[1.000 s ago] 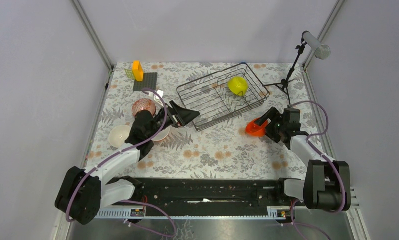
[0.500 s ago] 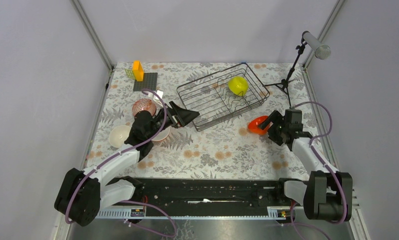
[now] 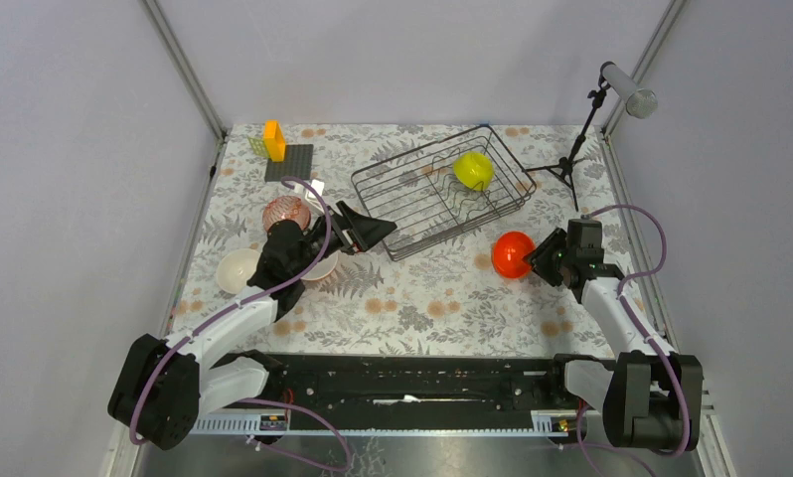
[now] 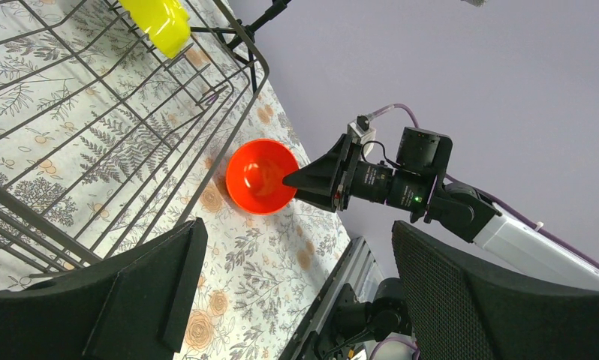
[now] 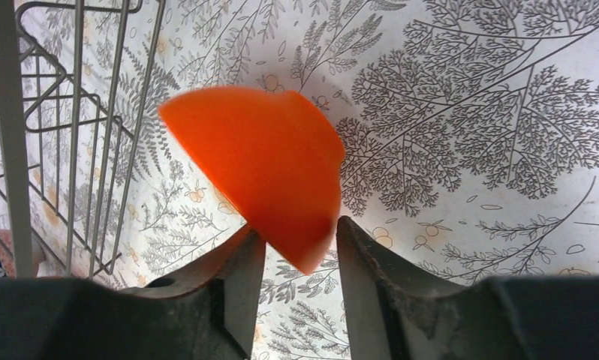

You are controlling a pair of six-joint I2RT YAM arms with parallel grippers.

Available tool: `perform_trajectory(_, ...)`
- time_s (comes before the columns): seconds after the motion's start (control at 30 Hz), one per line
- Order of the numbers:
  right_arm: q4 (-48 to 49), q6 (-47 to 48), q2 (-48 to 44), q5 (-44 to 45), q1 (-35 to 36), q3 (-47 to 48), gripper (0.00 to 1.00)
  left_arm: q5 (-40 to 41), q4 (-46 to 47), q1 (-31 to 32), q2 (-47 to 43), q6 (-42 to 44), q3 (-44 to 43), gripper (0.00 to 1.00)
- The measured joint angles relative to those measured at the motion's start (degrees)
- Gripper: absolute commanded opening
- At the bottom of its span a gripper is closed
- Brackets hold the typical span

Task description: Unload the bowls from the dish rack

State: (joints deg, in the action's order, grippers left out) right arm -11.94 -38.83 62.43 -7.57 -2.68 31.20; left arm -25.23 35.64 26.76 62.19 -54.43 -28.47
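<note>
Dish rack (image 3: 412, 204): rectangular basket of dark metal wire with wavy dividers, set askew on the far middle of the grey floral-patterned desk (image 3: 422, 298).

Left arm: pincer (image 3: 366, 227) spread wide, holding nothing, poised just off the rack's near left corner.

Right arm: pincer (image 5: 295, 229) about half closed, one finger on either side of the orange bowl's rim. Whether it actually grips cannot be told; the bowl looks blurred in the wrist view.

Black tripod stand (image 3: 571, 159): far right, beside the rack.

Flat dark square plate (image 3: 289, 162): far left corner, carrying an upright orange block (image 3: 273, 139).

Bowls, small and round:
- yellow-green bowl (image 3: 473, 170), standing on edge among the dividers at the rack's far right end, the only one inside.
- orange bowl (image 3: 510, 254), out on the desk, just beside the rack's near right side.
- pink-red patterned bowl (image 3: 286, 212), on the desk left of the rack.
- beige bowl (image 3: 237, 269), nearer, at the left edge.
- pale-rimmed bowl (image 3: 323, 270), mostly hidden under the left arm.
</note>
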Motion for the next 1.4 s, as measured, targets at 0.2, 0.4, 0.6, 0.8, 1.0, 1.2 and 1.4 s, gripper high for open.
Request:
perform_trajectory(0.2, -0.35, -0.07, 1.6, 2.19, -0.02, 0.02, 0.24, 0.0, 0.0, 0.0, 0.0, 0.0, 0.02, 0.99)
perform_trajectory(0.4, -1.14, -0.02, 5.09, 3.82, -0.02, 1.31, 0.2, 0.0, 0.0, 0.0, 0.0, 0.02, 0.02, 0.99)
perform_trajectory(0.6, -1.03, -0.04, 7.61, 6.75, -0.2, 3.19, 0.18, 0.0, 0.0, 0.0, 0.0, 0.07, 0.02, 0.99)
perform_trajectory(0.8, -1.09, -1.01, 8.44, 12.07, -1.55, 3.3, 0.17, 0.0, -0.07, 0.0, 0.0, 0.39, 0.02, 0.99)
perform_trajectory(1.0, -1.07, -2.23, 8.41, 17.81, -3.45, 3.52, 0.27, 0.04, -0.79, 0.0, 0.0, 0.63, 0.02, 0.99)
perform_trajectory(1.2, -1.14, -2.38, 7.19, 21.38, -3.72, 3.8, 0.76, 0.07, -1.88, 0.0, -0.02, 0.66, 0.02, 0.99)
perform_trajectory(1.4, -1.73, 1.16, 2.45, 21.44, -3.72, 6.23, 0.88, 0.7, -3.5, 0.0, 0.0, 0.98, 0.0, 0.99)
